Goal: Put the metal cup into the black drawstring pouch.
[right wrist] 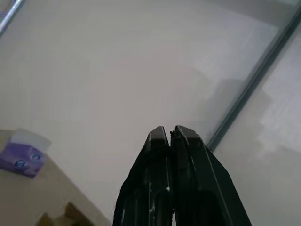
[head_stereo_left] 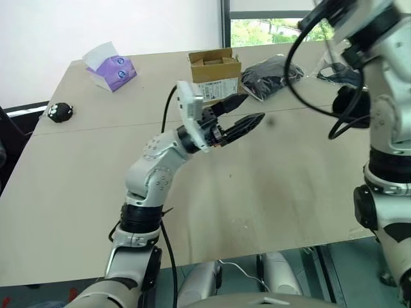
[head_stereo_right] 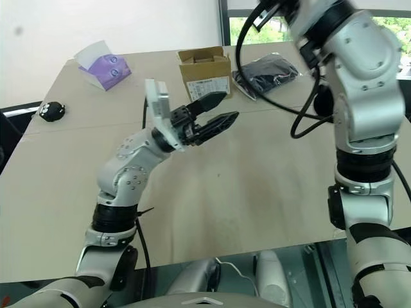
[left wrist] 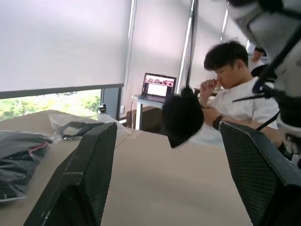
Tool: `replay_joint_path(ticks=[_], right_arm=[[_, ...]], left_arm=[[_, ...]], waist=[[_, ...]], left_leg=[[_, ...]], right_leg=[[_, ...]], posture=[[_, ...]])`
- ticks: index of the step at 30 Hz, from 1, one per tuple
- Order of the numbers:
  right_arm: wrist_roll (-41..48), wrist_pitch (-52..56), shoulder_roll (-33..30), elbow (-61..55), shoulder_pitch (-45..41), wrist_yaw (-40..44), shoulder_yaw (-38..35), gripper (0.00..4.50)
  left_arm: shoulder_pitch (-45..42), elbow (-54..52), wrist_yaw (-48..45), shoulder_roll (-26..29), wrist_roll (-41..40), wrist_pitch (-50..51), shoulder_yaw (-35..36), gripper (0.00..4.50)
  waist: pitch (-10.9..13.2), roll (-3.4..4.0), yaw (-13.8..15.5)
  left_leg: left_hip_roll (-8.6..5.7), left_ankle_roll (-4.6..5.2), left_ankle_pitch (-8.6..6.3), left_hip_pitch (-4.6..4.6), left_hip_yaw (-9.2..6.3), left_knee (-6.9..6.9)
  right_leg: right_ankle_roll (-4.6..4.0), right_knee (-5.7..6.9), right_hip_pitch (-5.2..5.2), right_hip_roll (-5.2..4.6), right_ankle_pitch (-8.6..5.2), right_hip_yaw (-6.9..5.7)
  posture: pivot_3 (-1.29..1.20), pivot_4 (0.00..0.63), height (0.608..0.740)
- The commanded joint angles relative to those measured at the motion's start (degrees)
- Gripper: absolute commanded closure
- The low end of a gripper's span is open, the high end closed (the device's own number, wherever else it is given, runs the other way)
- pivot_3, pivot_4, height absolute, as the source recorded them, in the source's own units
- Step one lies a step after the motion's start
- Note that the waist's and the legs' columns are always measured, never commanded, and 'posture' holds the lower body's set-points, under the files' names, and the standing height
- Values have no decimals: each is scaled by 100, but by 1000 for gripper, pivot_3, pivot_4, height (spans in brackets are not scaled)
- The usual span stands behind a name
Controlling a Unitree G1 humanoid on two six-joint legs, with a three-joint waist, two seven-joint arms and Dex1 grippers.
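One left gripper (head_stereo_left: 252, 108), its two black textured fingers spread, empty, above the beige table (head_stereo_left: 282, 192). One right gripper (right wrist: 170, 132), fingers pressed together. One soft black drawstring pouch (left wrist: 181, 117) hangs in mid-air beyond the left fingers; its support is unclear. One open cardboard box (head_stereo_left: 215, 72), one purple tissue box (head_stereo_left: 112, 70), two plastic-wrapped black bundles (head_stereo_left: 273, 77).

Head stereo overlooks table (head_stereo_left: 270, 192); wrist cams face window, wall

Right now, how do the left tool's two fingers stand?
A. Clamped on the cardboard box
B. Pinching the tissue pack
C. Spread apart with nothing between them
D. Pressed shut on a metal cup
C. The left tool hovers above the table with its black fingers spread and only bare air between them.
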Motion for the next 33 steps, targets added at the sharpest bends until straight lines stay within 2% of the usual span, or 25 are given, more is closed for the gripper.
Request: replay_joint_path(ticks=[1,5,8,9,13,15,17,20,22,25,30,33], right_arm=[[33,289,91,18,77,152,229,4500],[8,424,278,227,824,349,652,4500],[285,824,71,18,1477,771,667,3410],[358,887,-7,-31,1690,878,619,3189],[1005,1225,-255,-262,2527,1349,254,1324],[1316,1217,-419,-346,2999,1577,-59,1324],[1495,1138,-651,-362,3438,1873,-307,1324],[1634,682,-834,-107,4045,2237,-685,1324],[1442,282,-1010,325,4476,2424,-846,1324],[1344,-890,-1294,1428,5254,3278,-1142,1324],[1689,-1731,-1670,2546,5755,4678,-1570,1324],[1620,-2233,-1801,2869,5861,5085,-1604,1324]], left_arm=[[251,-16,87,472,251,-13,297,918],[745,-41,-31,1026,417,-14,463,918],[1290,-250,-229,1450,415,3,640,871],[1462,-326,-286,1555,369,5,732,871],[2200,-576,-437,1873,380,-154,1055,871],[2689,-770,-467,1962,393,-227,1231,871],[3223,-917,-491,2044,743,-549,1254,871],[3828,-1107,-397,1986,980,-844,1260,871],[4101,-1112,-239,1877,1220,-1120,1245,871],[4590,-974,-142,1751,1613,-1631,1209,871],[4758,-841,-51,1668,1726,-1891,1261,871],[4851,-838,-18,1640,1697,-1917,1301,871]], waist=[[0,0,-5],[-8,-10,-6],[-3,-6,13],[-2,-4,17],[-2,-4,17],[-2,-3,18],[-1,-2,20],[-1,-2,45],[-2,-2,75],[-3,-3,196],[-2,16,203],[-3,18,172]], left_leg=[[0,0,0,0,1,1],[1,0,0,6,-7,-7],[-2,0,0,-4,-13,-7],[-3,0,0,-7,-15,-7],[-5,0,0,-16,-32,-14],[0,0,0,-13,-41,-16],[0,0,0,-10,-41,-20],[0,1,-1,-5,-39,-23],[3,0,-1,-2,-40,-23],[2,1,-2,9,-38,-23],[4,3,-2,12,-31,-21],[10,3,-2,28,-24,-22]], right_leg=[[0,0,0,1,0,1],[0,-3,1,6,0,-5],[-1,-11,1,4,0,-14],[-1,-14,0,3,0,-16],[-1,-34,0,2,0,-33],[-1,-40,9,-1,0,-40],[-1,-46,15,-4,0,-39],[-1,-52,21,-4,0,-38],[-5,-52,25,-5,3,-39],[-5,-58,40,-3,3,-41],[-7,-55,41,-5,5,-35],[-9,-57,56,-4,8,-30]], posture=[[0,150,740],[0,150,740],[0,150,740],[0,150,740],[0,150,740],[0,150,740],[0,150,740],[0,150,740],[0,150,740],[0,150,740],[0,150,740],[0,150,740]])
